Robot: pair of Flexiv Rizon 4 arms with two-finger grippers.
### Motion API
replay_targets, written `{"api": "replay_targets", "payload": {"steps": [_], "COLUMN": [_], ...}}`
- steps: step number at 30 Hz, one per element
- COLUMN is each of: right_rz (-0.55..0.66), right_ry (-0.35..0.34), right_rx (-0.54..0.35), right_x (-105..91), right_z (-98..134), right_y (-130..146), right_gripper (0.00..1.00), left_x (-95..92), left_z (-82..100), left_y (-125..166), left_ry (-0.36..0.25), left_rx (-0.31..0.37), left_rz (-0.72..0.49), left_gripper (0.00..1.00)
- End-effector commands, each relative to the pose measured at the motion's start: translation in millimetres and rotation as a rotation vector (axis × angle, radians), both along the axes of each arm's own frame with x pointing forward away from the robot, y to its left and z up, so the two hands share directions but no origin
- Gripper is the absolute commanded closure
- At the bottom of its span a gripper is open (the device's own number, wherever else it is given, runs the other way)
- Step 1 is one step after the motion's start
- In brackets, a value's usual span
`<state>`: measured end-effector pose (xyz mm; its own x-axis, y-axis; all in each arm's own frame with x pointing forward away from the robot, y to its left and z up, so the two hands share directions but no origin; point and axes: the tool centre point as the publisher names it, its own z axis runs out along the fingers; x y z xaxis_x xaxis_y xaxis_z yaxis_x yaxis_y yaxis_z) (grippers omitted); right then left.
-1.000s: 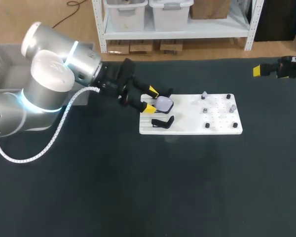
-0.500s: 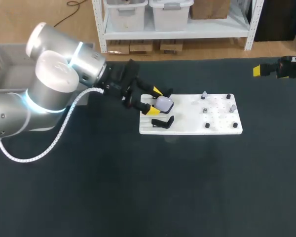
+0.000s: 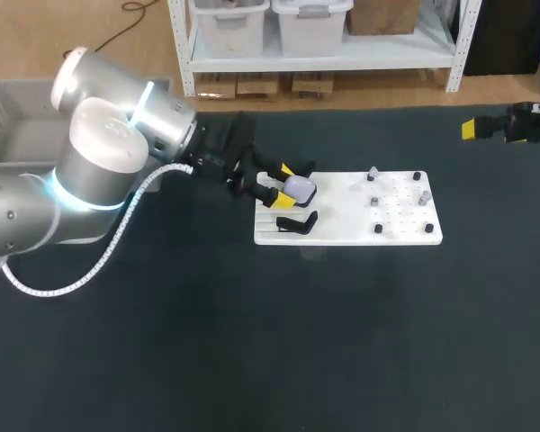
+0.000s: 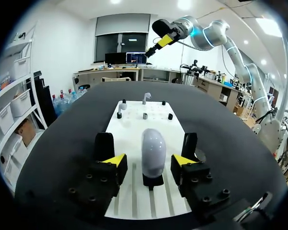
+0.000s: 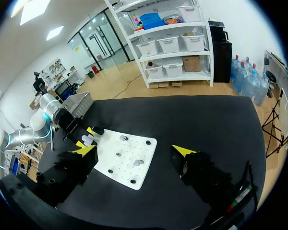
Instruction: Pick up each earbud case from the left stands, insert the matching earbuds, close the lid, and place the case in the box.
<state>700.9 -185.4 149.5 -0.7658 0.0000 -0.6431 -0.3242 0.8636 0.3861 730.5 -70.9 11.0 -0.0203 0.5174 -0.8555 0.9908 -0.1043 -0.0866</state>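
A pale lavender earbud case (image 3: 299, 187) stands upright on a black stand at the left end of the white board (image 3: 342, 236). My left gripper (image 3: 282, 184) straddles the case (image 4: 152, 154), which sits between its fingers (image 4: 114, 161) with a gap on each side, so the gripper is open. Small earbuds (image 3: 373, 173) rest on pegs at the board's right end, ahead of the case (image 4: 146, 97). My right gripper (image 3: 508, 126) hangs open and empty far off at the table's back right (image 5: 134, 151). The grey box (image 3: 9, 126) lies at the far left.
A second black stand piece (image 3: 297, 222) sits on the board's near left corner, just beside the left gripper's near finger. Several black pegs (image 3: 378, 229) dot the board's right half. Dark table cloth (image 3: 279, 342) surrounds the board.
The left gripper slid forward along the board until its fingers flank the case, and they drew closer together. The right arm kept still.
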Motion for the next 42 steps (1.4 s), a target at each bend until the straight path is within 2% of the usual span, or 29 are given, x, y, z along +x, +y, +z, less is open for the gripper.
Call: {"api": "replay_targets", "payload": {"steps": [1, 12, 19, 42], "right_rz": [0.0, 0.0, 0.0, 0.0], "right_ry": [0.0, 0.0, 0.0, 0.0], "right_rx": [-0.001, -0.001, -0.001, -0.001], "right_x": [-0.3, -0.3, -0.3, -0.3], "right_z": [0.1, 0.1, 0.1, 0.1], "right_y": [0.0, 0.0, 0.0, 0.0], "right_gripper": [0.0, 0.0, 0.0, 0.0], "left_x": [-2.3, -6.5, -5.9, -7.9], "left_z": [-2.8, -1.4, -4.2, -3.3], "left_y": [-1.4, -3.1, -2.5, -3.7], "left_ry": [-0.005, -0.011, -0.008, -0.02], "left_rx": [-0.005, -0.035, -0.04, -0.037], "left_rz": [0.013, 0.024, 0.03, 0.022], "left_gripper": [0.47, 0.43, 0.52, 0.56]}}
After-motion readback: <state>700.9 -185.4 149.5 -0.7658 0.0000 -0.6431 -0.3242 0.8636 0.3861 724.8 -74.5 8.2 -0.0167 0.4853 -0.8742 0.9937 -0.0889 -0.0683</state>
